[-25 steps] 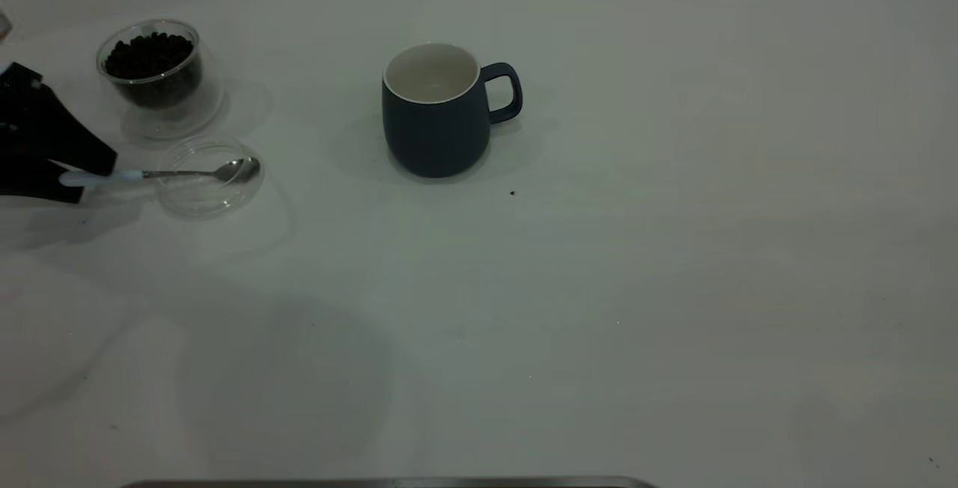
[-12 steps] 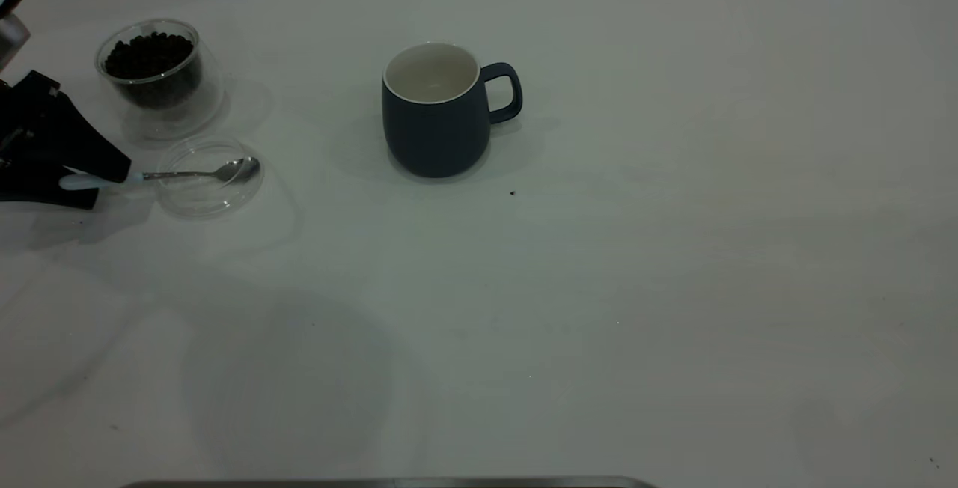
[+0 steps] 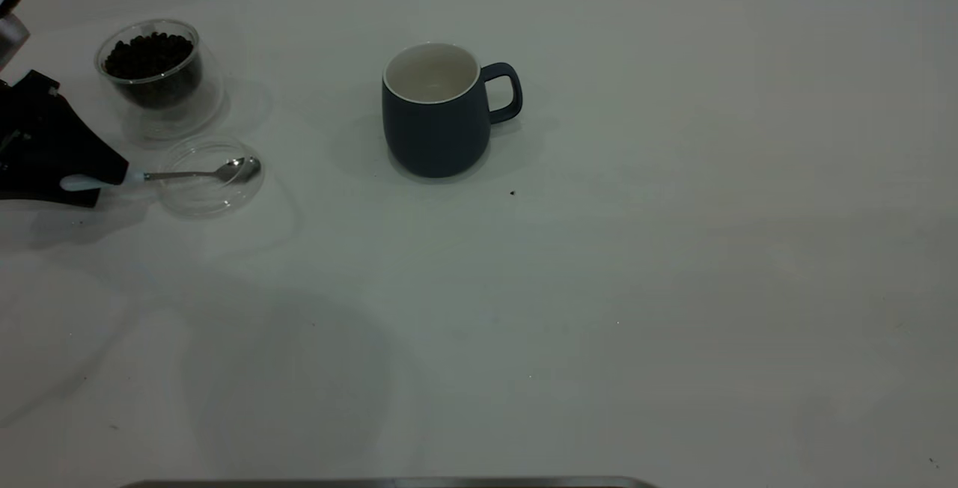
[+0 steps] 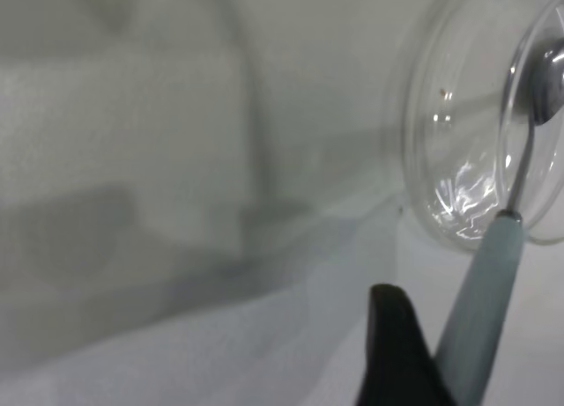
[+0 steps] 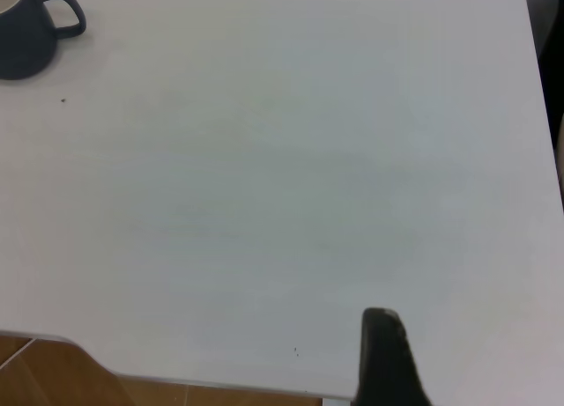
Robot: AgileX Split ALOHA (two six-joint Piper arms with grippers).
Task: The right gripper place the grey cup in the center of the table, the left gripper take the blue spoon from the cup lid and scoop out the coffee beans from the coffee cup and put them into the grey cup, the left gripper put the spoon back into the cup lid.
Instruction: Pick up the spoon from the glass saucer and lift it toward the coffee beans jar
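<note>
Closing: my left gripper [image 3: 71,183], low at the table's [image 3: 599,286] left edge, is closing around the blue spoon's [image 3: 161,175] handle.
Bowl: over the cup lid [image 3: 209,188].
Beyond: coffee cup [image 3: 153,72] of coffee beans [image 3: 150,55]; grey cup [image 3: 438,110] centre-table.

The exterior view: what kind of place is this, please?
Probably a robot test bench, not a real kitchen. A plain white table holds only a mug, a glass cup of coffee beans and a lid, while a black pincer is at the spoon.
</note>
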